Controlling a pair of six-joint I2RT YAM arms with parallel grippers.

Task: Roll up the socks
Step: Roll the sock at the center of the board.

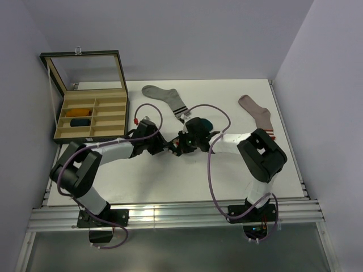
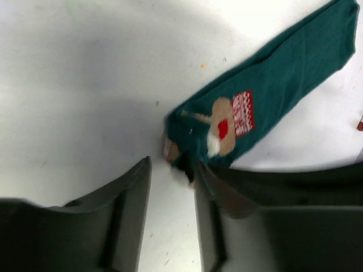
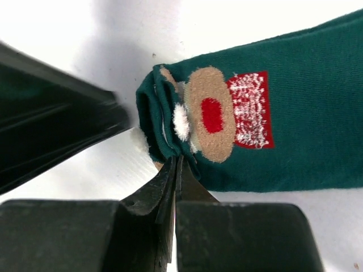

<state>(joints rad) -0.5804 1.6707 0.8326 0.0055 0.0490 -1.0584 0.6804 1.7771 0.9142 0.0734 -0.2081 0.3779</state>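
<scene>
Our right gripper [image 3: 177,161] has its fingers pressed together on the sock's [image 3: 295,113] folded end, right at their tips. The sock's length runs off to their right. Our left gripper [image 2: 172,165] is spread, empty, just short of that fold.

Two robot arms [image 1: 113,150] meet over a white tabletop [image 1: 170,181] at a dark teal sock [image 1: 204,123]; a grey striped sock [image 1: 163,96], a pinkish-beige sock [image 1: 255,112] and an open wooden divided box [image 1: 92,137] lie farther back.
</scene>
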